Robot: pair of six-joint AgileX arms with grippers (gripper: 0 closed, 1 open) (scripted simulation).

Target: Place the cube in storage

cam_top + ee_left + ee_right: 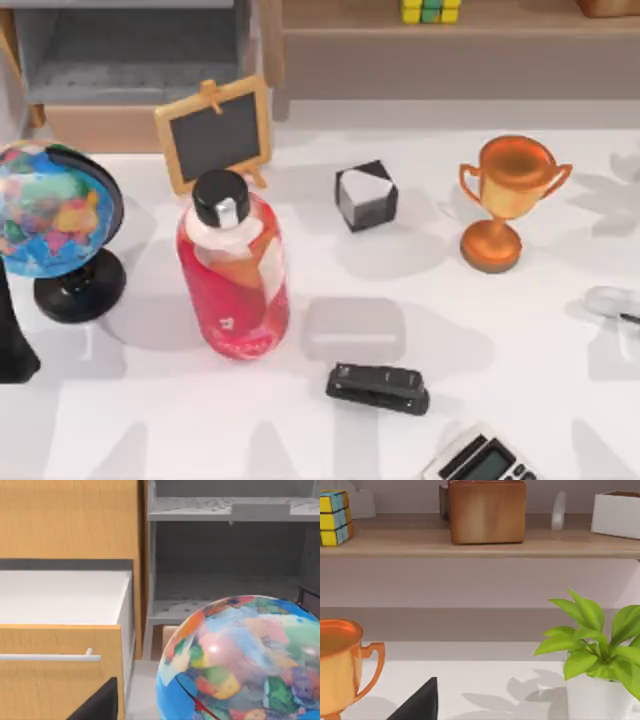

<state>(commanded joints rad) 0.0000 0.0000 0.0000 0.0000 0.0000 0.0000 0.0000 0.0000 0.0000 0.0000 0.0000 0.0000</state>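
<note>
- Two cubes around: the cube, yellow, green and blue tiles, sits on the wooden shelf behind the table; black, white and grey cube mid-table is the likely mix-up.
- Trophy stands below the shelf, easy to knock on a reach.
- Open drawer looks empty; grey shelf unit bare.
- Claw state, both arms: cannot tell.

— Far shelf: cube tiled yellow, green, blue?
— Yes. Left: globe mottled blue, red, yellow; red bottle, black cap.
— Middle?
— Black, white and grey block; black stapler.
— Right: orange-gold trophy. White tabletop.
</note>
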